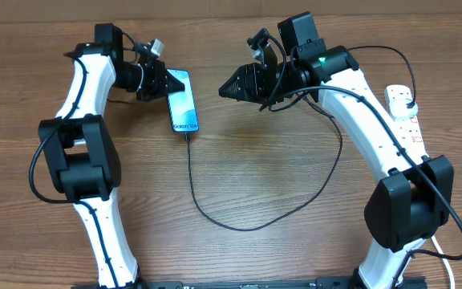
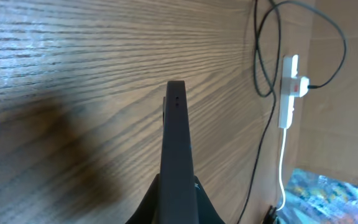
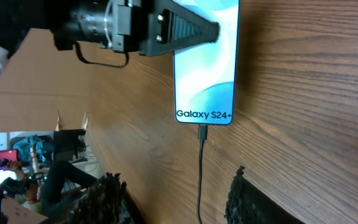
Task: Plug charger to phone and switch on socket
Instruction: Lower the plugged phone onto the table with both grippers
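overhead, step: the charger [image 1: 190, 164] looks seated in the phone's [image 1: 183, 100] bottom end, so the switch on the socket [image 1: 411, 128], far right of the phone, is probably next.
overhead, doing it well: lift the right gripper [image 1: 224, 88], just right of the phone, before swinging it away, so the cable loop is not dragged.
overhead, left gripper [image 1: 160, 80]: at the phone's top end.
left wrist, left jaws: closed on the phone. The phone is seen here edge-on.
right wrist, right jaws: apart and empty.
right wrist, phone: ahead of the jaws and apart from them. The connector [image 3: 202, 132] sits in its bottom edge, in line with the gap.
right wrist, left fingers: gripping the phone's top.
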### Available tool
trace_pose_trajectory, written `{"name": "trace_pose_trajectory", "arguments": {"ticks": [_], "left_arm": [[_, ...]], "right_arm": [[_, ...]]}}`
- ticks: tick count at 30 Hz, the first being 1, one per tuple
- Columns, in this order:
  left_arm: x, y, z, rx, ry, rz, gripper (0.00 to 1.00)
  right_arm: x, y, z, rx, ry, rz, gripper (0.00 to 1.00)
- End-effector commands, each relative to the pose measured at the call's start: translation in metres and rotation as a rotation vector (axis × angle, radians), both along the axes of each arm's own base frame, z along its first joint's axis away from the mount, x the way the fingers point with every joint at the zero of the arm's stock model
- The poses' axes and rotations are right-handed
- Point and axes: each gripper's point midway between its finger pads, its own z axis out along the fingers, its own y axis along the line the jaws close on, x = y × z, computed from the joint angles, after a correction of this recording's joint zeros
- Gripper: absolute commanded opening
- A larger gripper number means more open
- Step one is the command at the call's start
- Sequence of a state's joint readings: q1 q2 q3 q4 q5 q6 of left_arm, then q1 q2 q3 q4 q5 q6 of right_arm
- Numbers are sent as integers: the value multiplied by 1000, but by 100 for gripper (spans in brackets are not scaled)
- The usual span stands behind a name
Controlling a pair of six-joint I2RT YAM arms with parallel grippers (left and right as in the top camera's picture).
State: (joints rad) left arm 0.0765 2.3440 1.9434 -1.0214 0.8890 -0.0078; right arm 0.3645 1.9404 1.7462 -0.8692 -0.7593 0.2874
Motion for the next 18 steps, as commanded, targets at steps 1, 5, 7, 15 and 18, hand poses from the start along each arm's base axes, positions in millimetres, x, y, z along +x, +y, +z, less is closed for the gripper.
{"name": "trace_pose_trajectory", "arguments": {"ticks": [1, 5, 7, 15, 18], "left_arm": [[0, -4, -11, -43, -1, -30, 4], [-2, -4, -34, -47, 43, -28, 4], [-3, -4, -41, -49, 61, -27, 4], [-5, -4, -55, -48, 91, -25, 4], [-5, -3, -57, -38, 90, -24, 10]], "right_arm": [[3, -2, 6, -7, -26, -6, 57], [2, -2, 5, -10, -21, -6, 58], [2, -2, 5, -10, -20, -6, 58], [1, -3, 4, -15, -15, -7, 58], [1, -3, 4, -15, -15, -8, 59]]}}
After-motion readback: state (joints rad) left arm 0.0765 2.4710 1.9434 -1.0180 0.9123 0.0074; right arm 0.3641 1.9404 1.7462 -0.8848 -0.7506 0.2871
